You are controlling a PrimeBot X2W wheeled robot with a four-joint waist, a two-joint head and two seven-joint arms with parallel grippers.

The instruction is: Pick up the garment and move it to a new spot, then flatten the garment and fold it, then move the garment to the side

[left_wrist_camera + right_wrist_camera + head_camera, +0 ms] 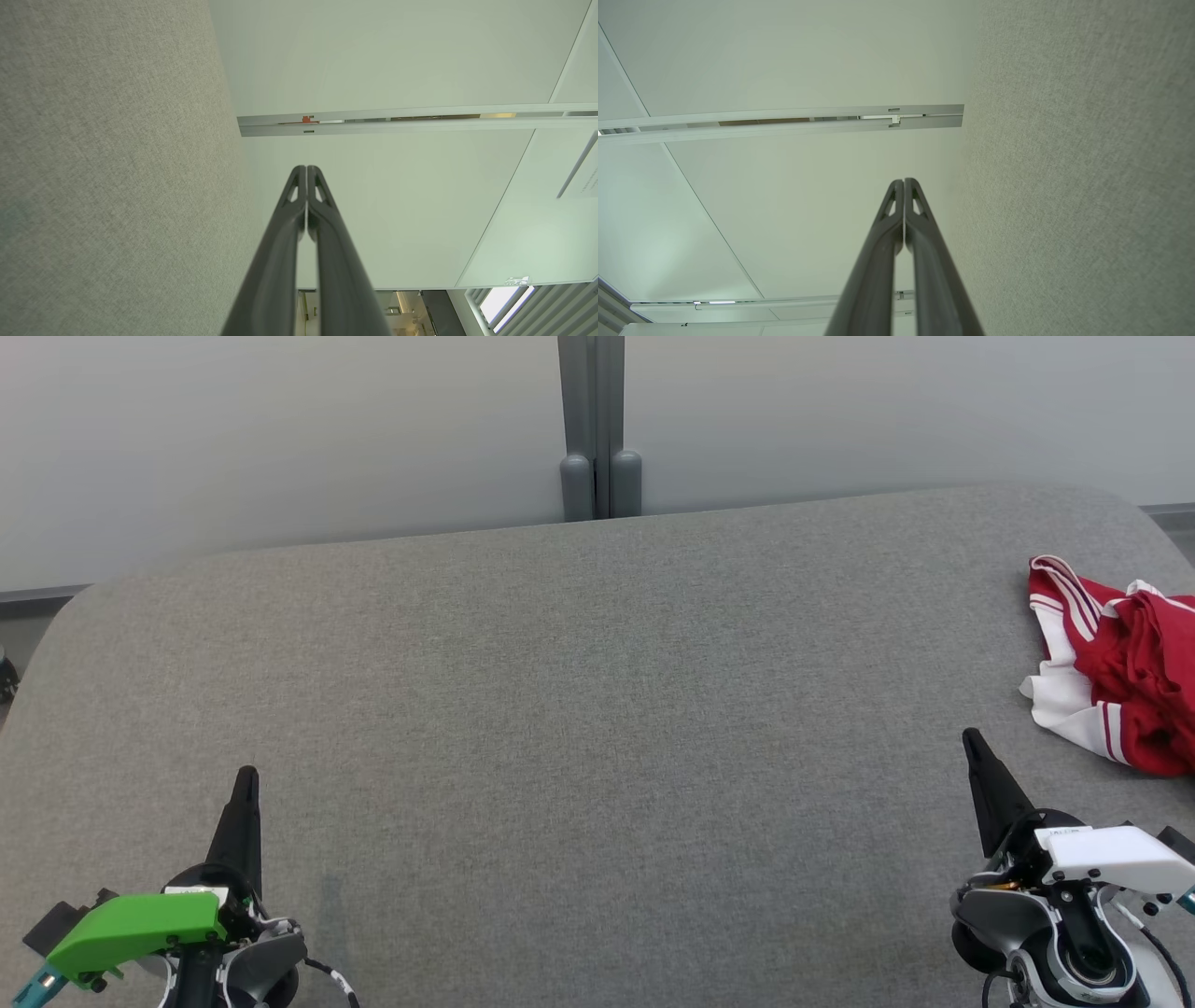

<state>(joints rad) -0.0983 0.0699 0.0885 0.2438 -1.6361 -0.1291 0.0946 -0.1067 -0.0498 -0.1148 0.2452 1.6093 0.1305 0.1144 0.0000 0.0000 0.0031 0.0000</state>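
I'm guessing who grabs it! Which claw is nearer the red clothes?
The right gripper, white-capped, near the garment; the green-capped left gripper is far off.

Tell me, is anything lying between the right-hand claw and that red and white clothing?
No. In the head view, the grey table between the right gripper and the crumpled red-and-white garment is bare; the two are apart.

Garment (1125, 672) — red and white, bunched at the right edge of the table (597, 728): its right portion is cut off by the head view's right border, so the full outline cannot be determined. Left gripper (246, 777) and right gripper (971, 737): both are cut off at the wrist by the bottom border. Wall label (586, 179), left wrist view — print too small to read.
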